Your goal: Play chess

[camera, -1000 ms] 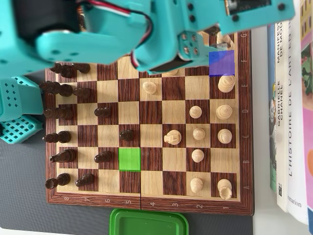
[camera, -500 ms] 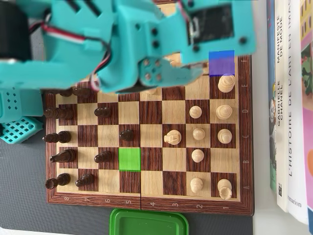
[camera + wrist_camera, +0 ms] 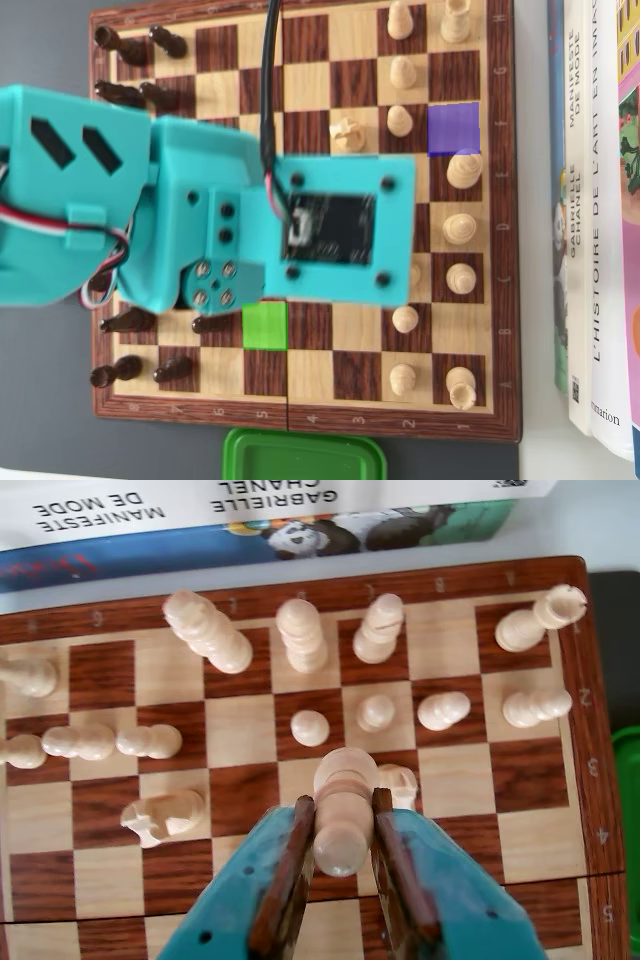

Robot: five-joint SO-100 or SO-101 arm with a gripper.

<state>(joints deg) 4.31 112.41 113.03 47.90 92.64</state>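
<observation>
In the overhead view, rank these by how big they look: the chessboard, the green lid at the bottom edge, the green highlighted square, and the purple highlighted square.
Largest to smallest, as they look in the overhead view:
1. chessboard
2. green lid, cut off by the frame's bottom edge
3. green highlighted square and purple highlighted square: they look about alike, so I won't rank them.

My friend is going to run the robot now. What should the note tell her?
Gripper: the jaws are shut on a cream piece, held upright above the board's middle squares in the wrist view.
Pieces: cream pieces stand along the board's right side in the overhead view, dark pieces along its left. The arm hides the middle.
Marks: a green square near the bottom edge and a purple square at upper right; both are empty.
Done: one cream piece picked up.
Left: setting it down on the green square.
</observation>
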